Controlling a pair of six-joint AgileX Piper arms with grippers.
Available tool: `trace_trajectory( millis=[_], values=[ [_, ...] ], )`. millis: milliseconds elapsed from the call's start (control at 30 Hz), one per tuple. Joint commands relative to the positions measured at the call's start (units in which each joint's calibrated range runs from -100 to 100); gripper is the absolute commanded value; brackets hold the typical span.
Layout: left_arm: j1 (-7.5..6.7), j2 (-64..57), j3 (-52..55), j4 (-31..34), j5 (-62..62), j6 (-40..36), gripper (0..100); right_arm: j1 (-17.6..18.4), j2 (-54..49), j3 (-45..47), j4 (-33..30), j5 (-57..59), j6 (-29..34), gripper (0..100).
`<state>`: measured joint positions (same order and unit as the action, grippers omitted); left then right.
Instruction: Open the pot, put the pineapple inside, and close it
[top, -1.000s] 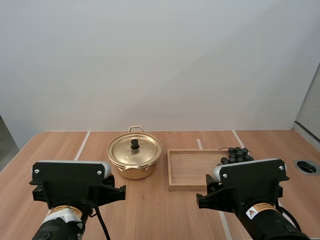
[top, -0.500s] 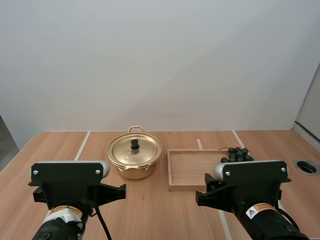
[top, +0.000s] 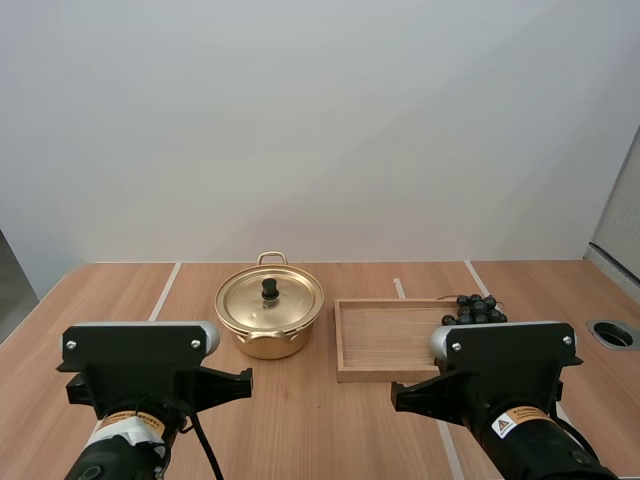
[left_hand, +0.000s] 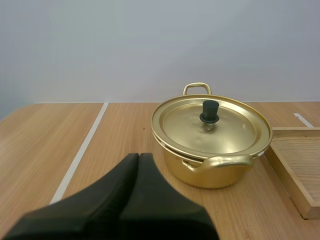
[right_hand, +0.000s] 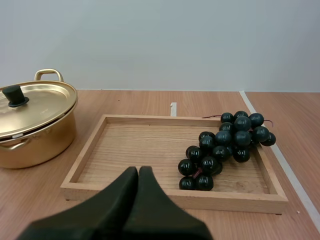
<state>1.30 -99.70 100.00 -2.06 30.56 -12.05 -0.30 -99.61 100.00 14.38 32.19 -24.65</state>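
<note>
While the lid sits on the pot, grapes are the fruit on offer, in the tray beside it; left hand and right hand are both pressed together, so left should spread, centre on the knob, lift straight.

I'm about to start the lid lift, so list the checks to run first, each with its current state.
1. Lid seated on the pot, knob free: ok.
2. Left gripper open for the knob: not ok, fingers lie together.
3. Right gripper empty: ok, shut on nothing.
4. Fruit matches the order: not ok, the wooden tray holds a bunch of grapes.
5. Table between left gripper and pot bare: ok.
</note>
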Motion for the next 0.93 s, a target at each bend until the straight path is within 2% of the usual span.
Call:
trace_trajectory(
  millis=[0, 300, 900],
  values=[
    [0.06, -0.3, 0.0, -0.2, -1.1, -0.6, 0, -0.2, -0.4, 0.0, 0.4, -0.4, -0.2, 0],
    [0.06, -0.3, 0.0, -0.2, -1.1, -0.6, 0, 1.4, -0.4, 0.0, 0.4, -0.4, -0.2, 0],
    [0.06, -0.3, 0.0, -0.2, -1.1, -0.6, 0, 1.4, -0.4, 0.0, 0.4, -0.4, -0.2, 0]
  ],
)
